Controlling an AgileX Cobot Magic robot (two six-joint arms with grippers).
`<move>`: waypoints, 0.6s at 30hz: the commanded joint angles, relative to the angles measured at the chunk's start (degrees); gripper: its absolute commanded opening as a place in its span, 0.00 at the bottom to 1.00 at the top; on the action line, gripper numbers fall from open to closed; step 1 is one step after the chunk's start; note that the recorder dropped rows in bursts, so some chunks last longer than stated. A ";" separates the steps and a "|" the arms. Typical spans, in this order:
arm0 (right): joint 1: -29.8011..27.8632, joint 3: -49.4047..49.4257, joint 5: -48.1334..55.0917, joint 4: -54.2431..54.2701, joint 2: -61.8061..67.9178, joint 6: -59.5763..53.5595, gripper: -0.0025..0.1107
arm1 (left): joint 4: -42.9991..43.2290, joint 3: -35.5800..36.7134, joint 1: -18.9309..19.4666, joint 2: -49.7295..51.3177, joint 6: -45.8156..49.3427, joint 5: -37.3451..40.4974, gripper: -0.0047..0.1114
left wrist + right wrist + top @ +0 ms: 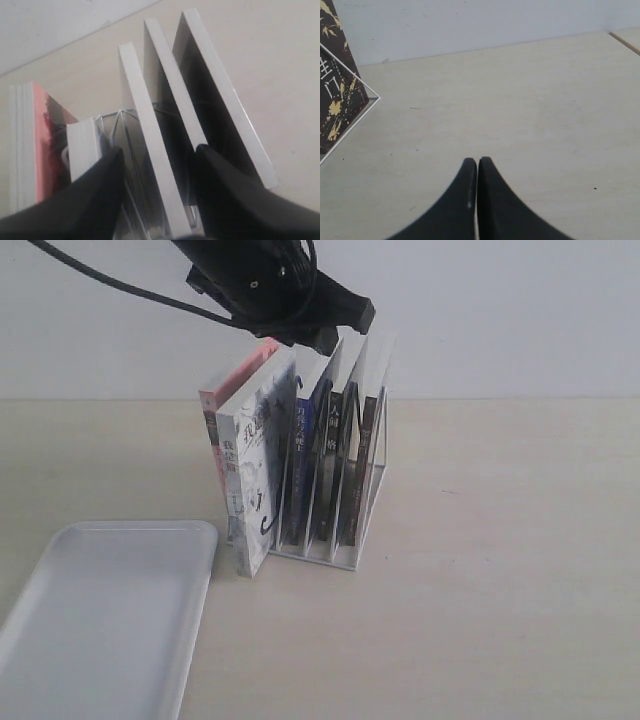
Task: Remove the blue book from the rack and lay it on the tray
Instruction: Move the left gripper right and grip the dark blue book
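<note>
L hand point(159, 150) over rack point(345, 560), above blue book point(305, 445).
Spread wide, empty, straddling top edges; R hand point(477, 162) pinched shut, empty. Blue book upright in rack, 1 o'clock from tray point(100, 630). Prob. light, stiff-ish, slick cover: pinch top edge, lift straight up.

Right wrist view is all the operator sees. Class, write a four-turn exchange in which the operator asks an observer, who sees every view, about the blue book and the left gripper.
Operator: Where is the blue book?
Observer: The blue book stands in the rack, third book from the left in the exterior view.
Operator: And the left gripper?
Observer: The left gripper is open above the rack, one finger on each side of the blue book's top edge.
</note>
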 commanded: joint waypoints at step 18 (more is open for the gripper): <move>-0.11 -0.05 -0.85 -0.13 -0.31 -0.28 0.02 | 0.55 -0.41 0.18 3.05 -1.12 0.72 0.41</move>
